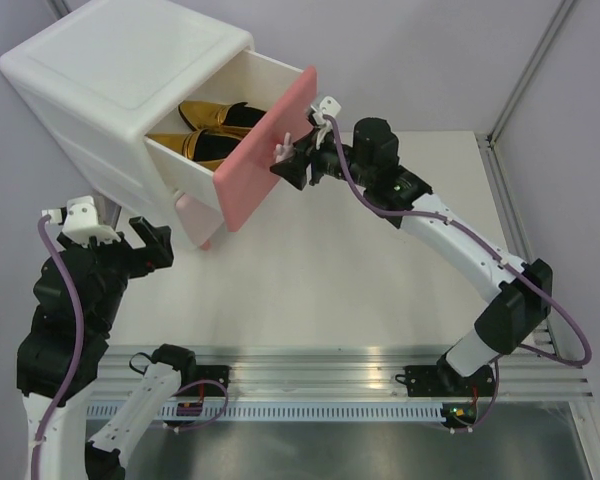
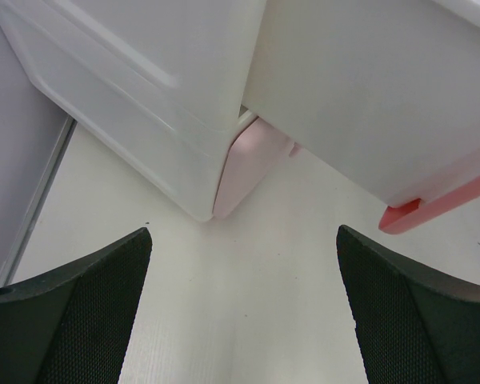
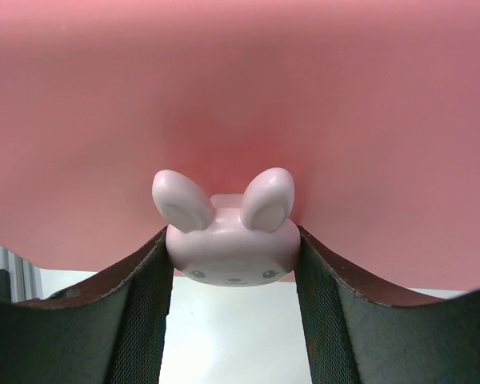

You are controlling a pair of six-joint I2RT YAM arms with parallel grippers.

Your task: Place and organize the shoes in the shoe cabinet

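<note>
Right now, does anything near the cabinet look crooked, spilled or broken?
Nothing is spilled or broken. The shoe cabinet stands turned at an angle to the edges of the table, and its upper drawer is pulled far out, with two gold shoes inside and the right hand closed on its bunny knob.

- Left arm (image 1: 70, 300): black joint housings, white lower shell, lilac cable (image 1: 77, 320), white wrist camera mount (image 1: 80, 218).
- Right arm (image 1: 460, 245): white tubular links, black elbow and wrist blocks, lilac cable (image 1: 340, 165), white wrist mount (image 1: 327, 108).
- Left gripper (image 2: 242, 232): two matte black wedge fingers (image 2: 80, 312) with finely cross-hatched inner faces.
- Right gripper (image 3: 232, 238): matching black fingers with mesh-textured pads (image 3: 144, 320).
</note>
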